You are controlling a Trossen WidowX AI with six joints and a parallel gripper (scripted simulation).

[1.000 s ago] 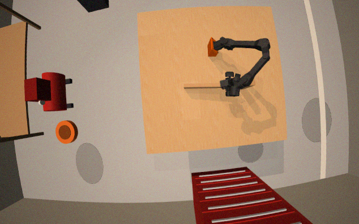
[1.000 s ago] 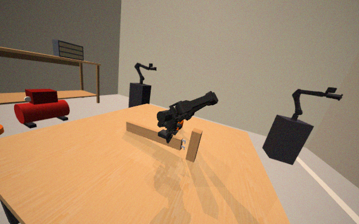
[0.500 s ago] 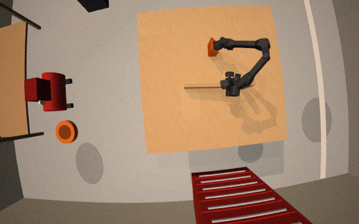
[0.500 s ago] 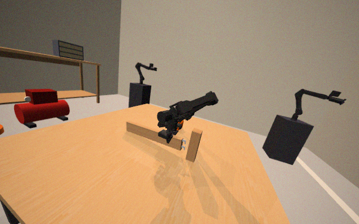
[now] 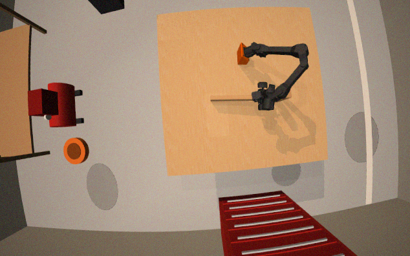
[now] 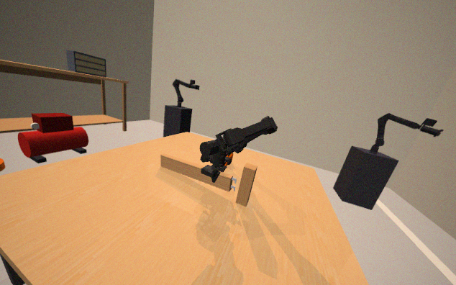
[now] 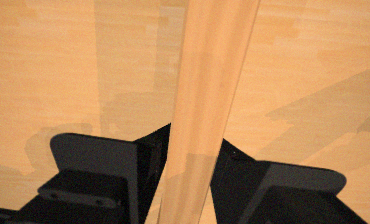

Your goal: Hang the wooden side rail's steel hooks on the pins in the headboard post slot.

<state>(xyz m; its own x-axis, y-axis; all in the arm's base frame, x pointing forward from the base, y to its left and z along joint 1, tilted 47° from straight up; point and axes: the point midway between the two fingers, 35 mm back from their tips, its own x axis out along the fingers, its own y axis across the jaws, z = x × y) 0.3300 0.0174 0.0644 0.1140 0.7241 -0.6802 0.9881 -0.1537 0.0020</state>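
The wooden side rail (image 5: 231, 97) (image 6: 190, 172) (image 7: 206, 90) runs lengthwise over the table, with its hook end looking raised and its far end low at the table top. Two steel hooks, an upper hook (image 6: 234, 179) and a lower hook (image 6: 233, 188), stick out of its near end. The wooden headboard post (image 6: 246, 185) stands upright just beyond them, with a small gap between hooks and post in the exterior view. The post's slot and pins are hidden. My gripper (image 6: 215, 174) (image 7: 189, 128) is shut on the rail near its hook end, one finger on each side.
The wooden table (image 5: 194, 139) (image 6: 119, 216) carries an orange block (image 5: 242, 55) beside the arm's base, behind the gripper in the exterior view. A red compressor (image 5: 62, 105) (image 6: 54, 140) and an orange ring (image 5: 85, 150) are on the floor. Two other arms stand on dark pedestals behind the table.
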